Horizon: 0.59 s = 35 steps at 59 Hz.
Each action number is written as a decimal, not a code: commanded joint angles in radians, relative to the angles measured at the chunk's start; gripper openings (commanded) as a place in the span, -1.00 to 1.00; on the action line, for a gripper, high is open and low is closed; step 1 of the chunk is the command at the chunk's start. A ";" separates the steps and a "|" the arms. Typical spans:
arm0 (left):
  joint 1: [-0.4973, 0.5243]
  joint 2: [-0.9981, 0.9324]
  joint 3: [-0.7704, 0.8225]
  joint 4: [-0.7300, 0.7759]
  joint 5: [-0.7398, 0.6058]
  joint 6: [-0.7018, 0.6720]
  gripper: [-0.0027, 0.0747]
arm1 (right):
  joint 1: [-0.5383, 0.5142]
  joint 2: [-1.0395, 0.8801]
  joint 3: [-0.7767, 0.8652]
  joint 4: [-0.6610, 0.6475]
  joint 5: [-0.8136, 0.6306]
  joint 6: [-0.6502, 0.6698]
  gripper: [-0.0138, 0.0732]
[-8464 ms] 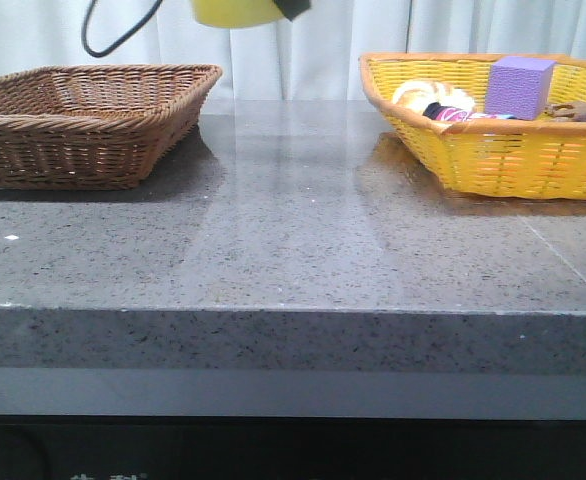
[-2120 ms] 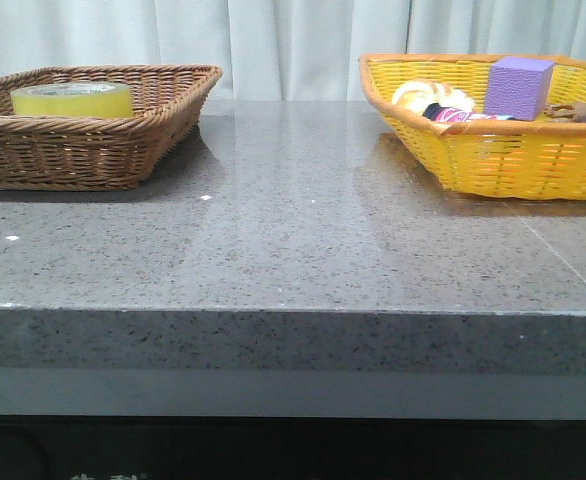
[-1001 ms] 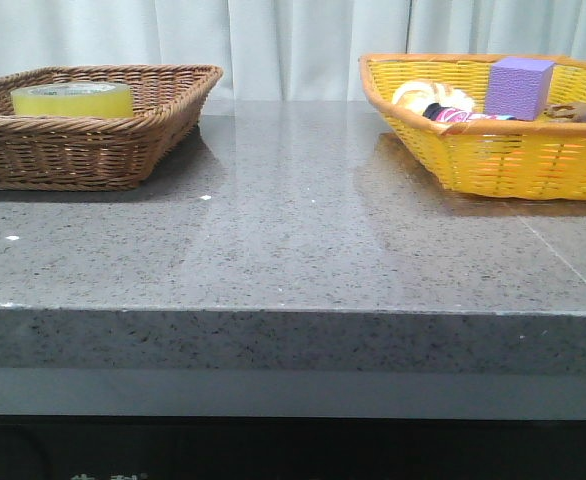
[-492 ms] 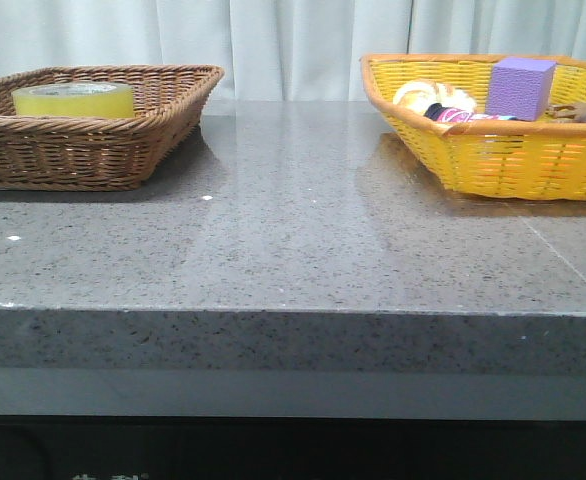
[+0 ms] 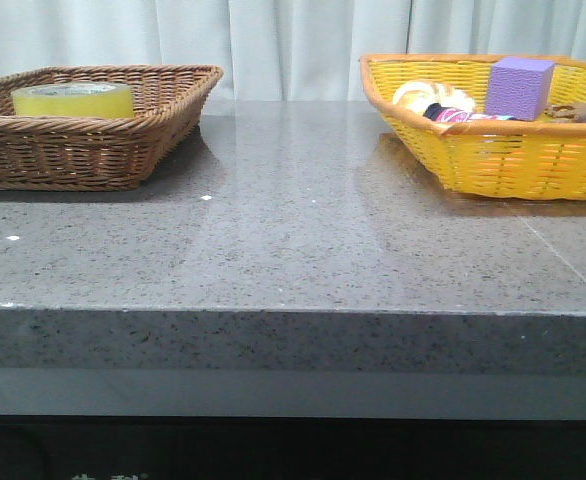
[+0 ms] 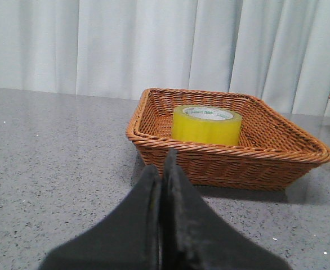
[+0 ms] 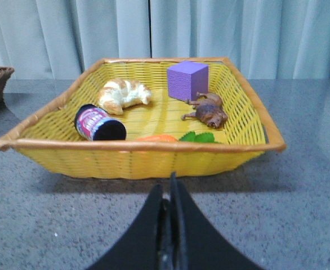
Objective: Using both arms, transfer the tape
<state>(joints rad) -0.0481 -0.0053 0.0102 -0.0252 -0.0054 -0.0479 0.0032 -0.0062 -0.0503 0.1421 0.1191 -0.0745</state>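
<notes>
The yellow tape roll [image 5: 72, 99] lies flat inside the brown wicker basket [image 5: 123, 150] at the far left of the table. It also shows in the left wrist view [image 6: 206, 124], in the basket [image 6: 238, 163]. My left gripper [image 6: 164, 169] is shut and empty, low over the table, short of the basket's near wall. My right gripper [image 7: 171, 188] is shut and empty, in front of the yellow basket [image 7: 142, 157]. Neither arm shows in the front view.
The yellow basket [image 5: 493, 155] at the far right holds a purple cube [image 5: 519, 86], a croissant [image 7: 121, 94], a dark can [image 7: 99, 123], a brown toy animal [image 7: 207, 110] and a carrot [image 7: 159, 138]. A white curtain hangs behind the grey stone table [image 5: 293, 240].
About eight seconds ago the tape hung high above the table at the top of the view. Since two seconds ago it rests in the brown basket and nothing has moved.
</notes>
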 commanded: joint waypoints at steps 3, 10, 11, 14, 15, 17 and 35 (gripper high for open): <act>0.000 -0.019 0.038 -0.006 -0.077 -0.008 -0.98 | -0.009 -0.031 0.049 0.007 -0.168 -0.005 -0.84; 0.000 -0.019 0.038 -0.006 -0.077 -0.008 -0.98 | -0.012 -0.032 0.052 0.007 -0.163 -0.005 -0.84; 0.000 -0.019 0.038 -0.006 -0.077 -0.008 -0.98 | -0.012 -0.032 0.052 0.007 -0.163 -0.005 -0.84; 0.000 -0.019 0.038 -0.006 -0.077 -0.008 -0.98 | -0.012 -0.032 0.052 0.007 -0.163 -0.005 -0.84; 0.000 -0.019 0.038 -0.006 -0.077 -0.008 -0.98 | -0.012 -0.032 0.052 0.007 -0.163 -0.005 -0.84; 0.000 -0.019 0.038 -0.006 -0.077 -0.008 -0.98 | -0.012 -0.032 0.052 0.007 -0.163 -0.005 -0.84; 0.000 -0.019 0.038 -0.006 -0.077 -0.008 -0.98 | -0.012 -0.031 0.052 0.007 -0.163 -0.005 -0.84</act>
<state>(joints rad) -0.0481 -0.0053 0.0102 -0.0252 -0.0054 -0.0479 -0.0014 -0.0079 0.0278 0.1438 0.0452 -0.0745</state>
